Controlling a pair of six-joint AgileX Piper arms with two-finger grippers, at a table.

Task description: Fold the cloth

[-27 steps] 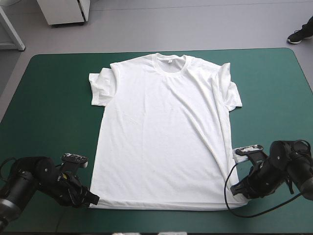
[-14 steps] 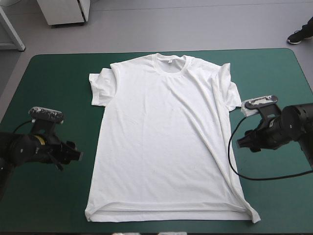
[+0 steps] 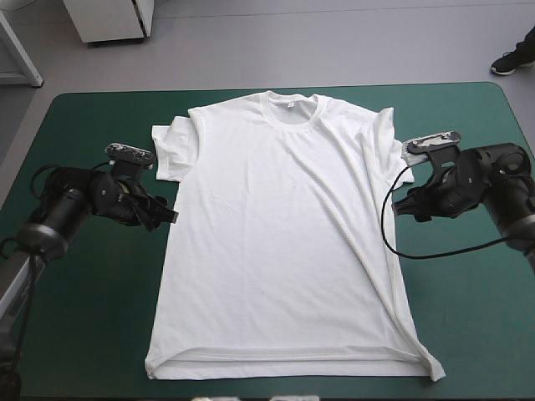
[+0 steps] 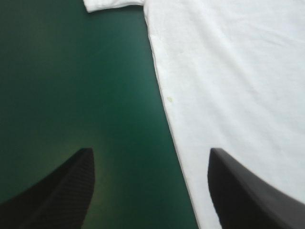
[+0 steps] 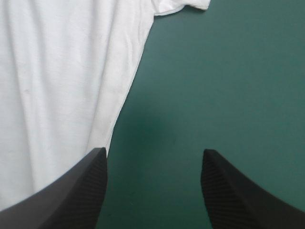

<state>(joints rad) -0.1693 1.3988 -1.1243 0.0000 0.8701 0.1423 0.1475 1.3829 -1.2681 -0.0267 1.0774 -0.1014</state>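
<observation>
The white T-shirt [image 3: 284, 234] lies spread flat on the teal-green cover, collar toward the far edge, hem near the front edge with a slight fold along it. My left gripper [image 3: 170, 215] is open at the shirt's left side edge, just below the left sleeve. In the left wrist view the T-shirt [image 4: 238, 81] edge runs between the spread fingers of the left gripper [image 4: 150, 191]. My right gripper [image 3: 399, 203] is open at the shirt's right side, below the right sleeve. The right wrist view shows the T-shirt [image 5: 62, 86] edge by one finger of the right gripper [image 5: 152, 191].
Bare teal-green cover [image 3: 92, 309] lies on both sides of the shirt. A diagonal crease runs down the shirt's right half. The hem's right corner [image 3: 435, 372] sticks out near the front edge.
Both arms have moved from the hem corners up along the shirt's sides toward the sleeves. The hem, let go, now lies flat with a small fold.
</observation>
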